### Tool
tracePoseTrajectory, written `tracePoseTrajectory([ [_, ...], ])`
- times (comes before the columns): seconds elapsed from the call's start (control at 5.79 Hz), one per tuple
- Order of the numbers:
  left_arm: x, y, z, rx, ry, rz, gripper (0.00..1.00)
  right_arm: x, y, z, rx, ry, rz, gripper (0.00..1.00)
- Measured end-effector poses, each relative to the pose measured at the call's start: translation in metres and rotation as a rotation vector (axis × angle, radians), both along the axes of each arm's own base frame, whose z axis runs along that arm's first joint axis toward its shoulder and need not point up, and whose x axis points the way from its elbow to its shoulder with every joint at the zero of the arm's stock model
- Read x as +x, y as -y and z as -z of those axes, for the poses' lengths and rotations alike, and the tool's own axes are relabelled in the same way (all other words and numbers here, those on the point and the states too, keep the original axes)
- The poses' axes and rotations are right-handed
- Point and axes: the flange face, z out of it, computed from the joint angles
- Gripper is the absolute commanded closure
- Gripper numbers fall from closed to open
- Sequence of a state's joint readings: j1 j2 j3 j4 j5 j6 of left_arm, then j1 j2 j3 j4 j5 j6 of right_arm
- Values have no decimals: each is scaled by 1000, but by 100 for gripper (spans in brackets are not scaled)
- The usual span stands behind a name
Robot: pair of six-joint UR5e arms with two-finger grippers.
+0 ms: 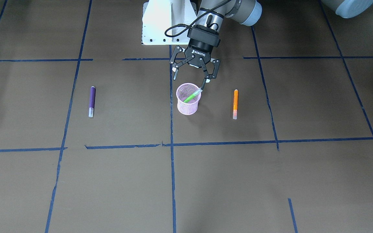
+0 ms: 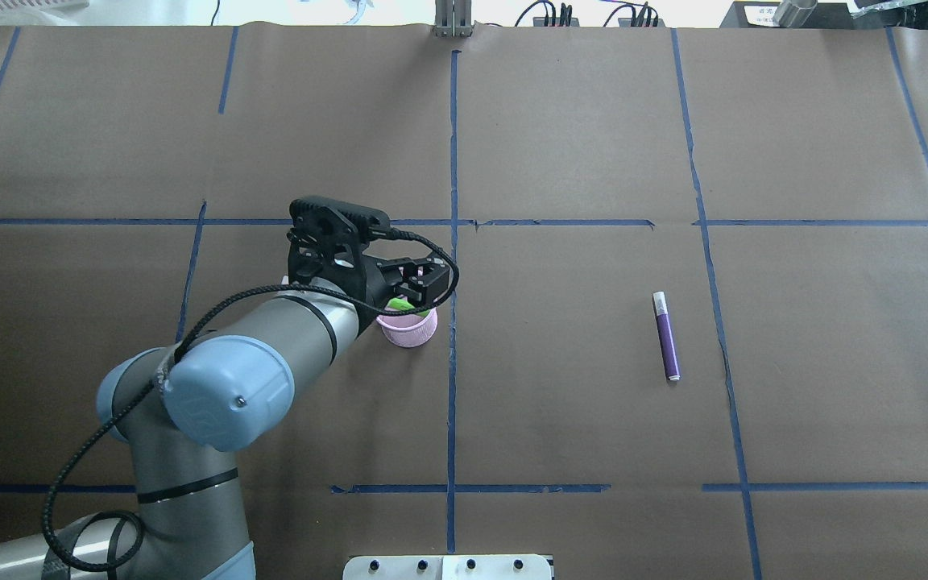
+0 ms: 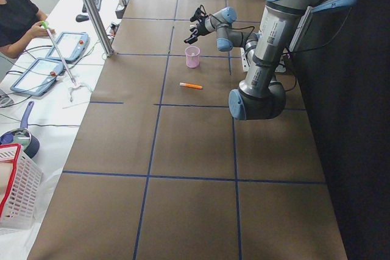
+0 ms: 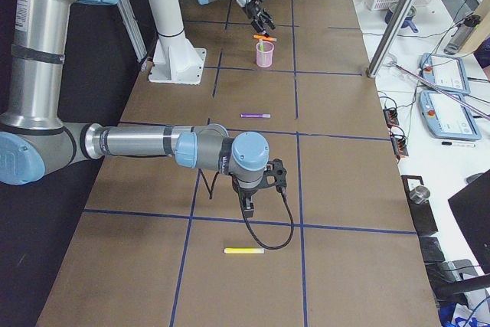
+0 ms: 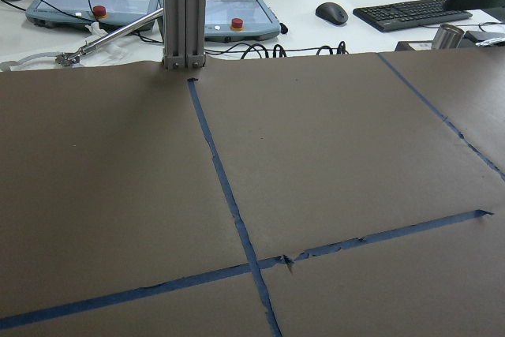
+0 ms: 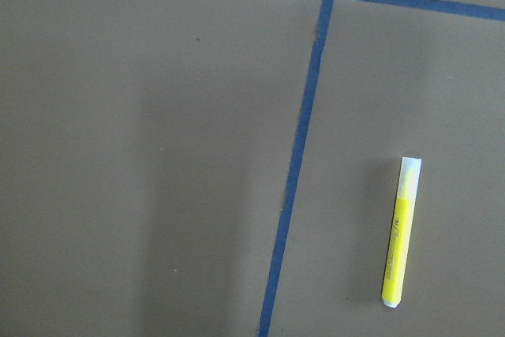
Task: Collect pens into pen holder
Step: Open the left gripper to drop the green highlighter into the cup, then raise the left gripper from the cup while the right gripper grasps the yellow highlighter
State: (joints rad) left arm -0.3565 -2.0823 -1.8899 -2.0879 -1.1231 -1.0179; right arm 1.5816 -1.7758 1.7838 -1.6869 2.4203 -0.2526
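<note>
The left gripper hung just above the pen holder with its jaws spread wide and nothing between them; one fingertip sat close over the capped end of the green pen, and whether the two touched could not be told. The right gripper pointed down at the table well away from the cup, near a yellow marker lying flat beside a blue tape line; its fingers showed only in the side view, and they were spread wide. In the overhead view the left arm covered most of the cup and all of the orange pen. The white robot base stood behind the cup, on the robot's side. The cup, a small pink wire-mesh one standing upright, held only the green pen, which leaned across it with its translucent end over the rim. The orange pen lay flat on the brown paper to the robot's left of the cup, and the purple pen lay flat farther off on the robot's right. The two were roughly parallel, whitish cap ends pointing away from the robot.
</note>
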Motion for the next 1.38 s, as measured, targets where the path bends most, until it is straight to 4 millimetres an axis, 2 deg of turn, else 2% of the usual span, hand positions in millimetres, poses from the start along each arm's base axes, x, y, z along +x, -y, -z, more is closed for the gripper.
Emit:
tracePoseTrajectory([
  [0.17, -18, 16, -2, -8, -1, 12, 0, 0, 4, -45, -8, -4, -1, 0],
  [0.35, -35, 36, -21, -37, 26, 4, 0, -1, 22, -91, -28, -7, -12, 1],
  [0.52, -48, 49, -40, -68, 48, -4, 0, -5, 48, -120, -73, -7, -19, 2],
  [0.69, -54, 55, -53, -93, 56, -3, 0, -18, 65, -138, -137, -9, -25, 2],
  [0.86, -55, 56, -58, -106, 56, -1, 0, -36, 74, -145, -205, -22, -37, 4],
  [1.21, -56, 56, -58, -110, 51, -1, 0, -69, 80, -155, -274, -49, -15, 12],
  [1.38, -57, 56, -57, -109, 48, 0, 0, -79, 80, -158, -278, -53, 5, 15],
])
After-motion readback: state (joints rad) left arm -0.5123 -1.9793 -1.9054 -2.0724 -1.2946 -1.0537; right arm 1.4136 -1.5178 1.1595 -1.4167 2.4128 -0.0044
